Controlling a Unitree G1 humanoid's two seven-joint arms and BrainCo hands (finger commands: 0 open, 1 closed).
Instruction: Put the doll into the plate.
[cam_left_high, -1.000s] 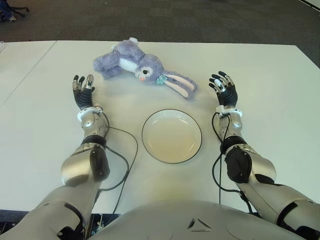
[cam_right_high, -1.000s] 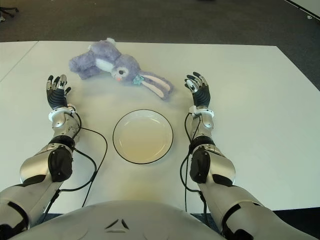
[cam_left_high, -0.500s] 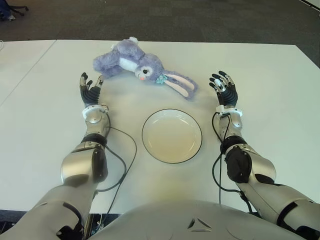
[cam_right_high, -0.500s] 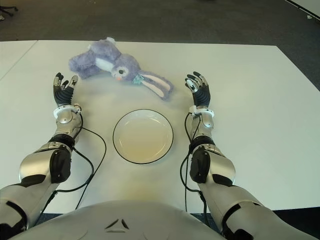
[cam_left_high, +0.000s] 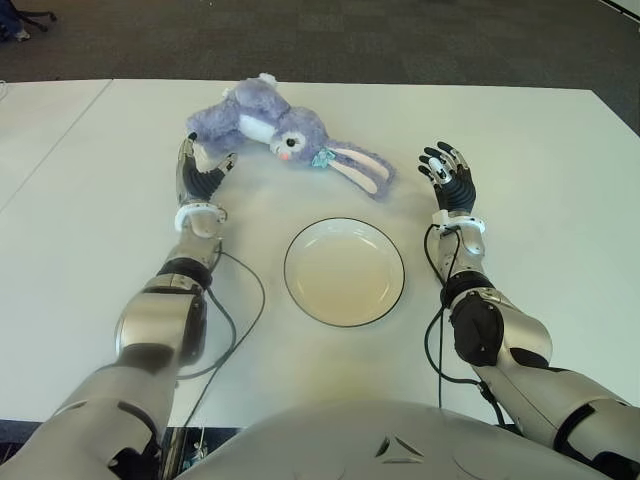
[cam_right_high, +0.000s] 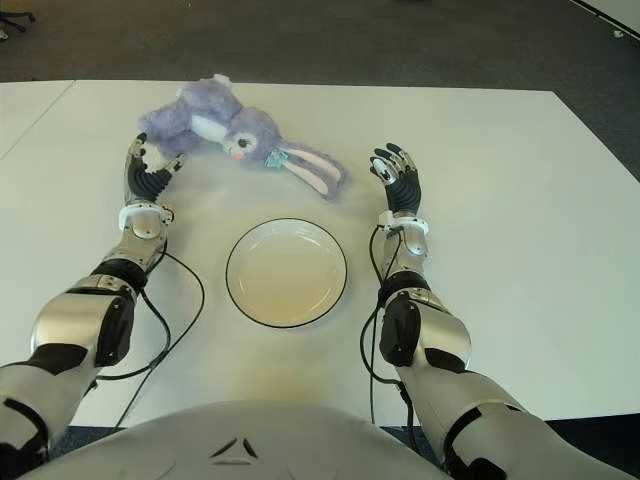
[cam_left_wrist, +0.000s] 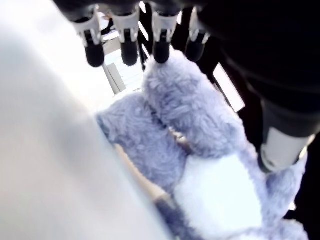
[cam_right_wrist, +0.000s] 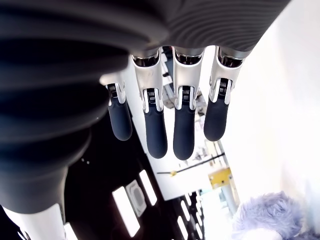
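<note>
Left wrist view: fingers (cam_left_wrist: 127, 47) around doll (cam_left_wrist: 200, 130).

You are looking at an office-like lab room: plain white tables (cam_left_high: 90, 250) pushed edge to edge, dark grey carpet (cam_left_high: 400, 40) beyond, and a chair base (cam_left_high: 25, 20) at the far left.

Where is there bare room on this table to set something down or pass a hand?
Free: the white table beyond the open right hand, and the strip between the white black-rimmed plate and the purple plush rabbit doll. Crowded: the doll's body end, where the open left hand reaches.
</note>
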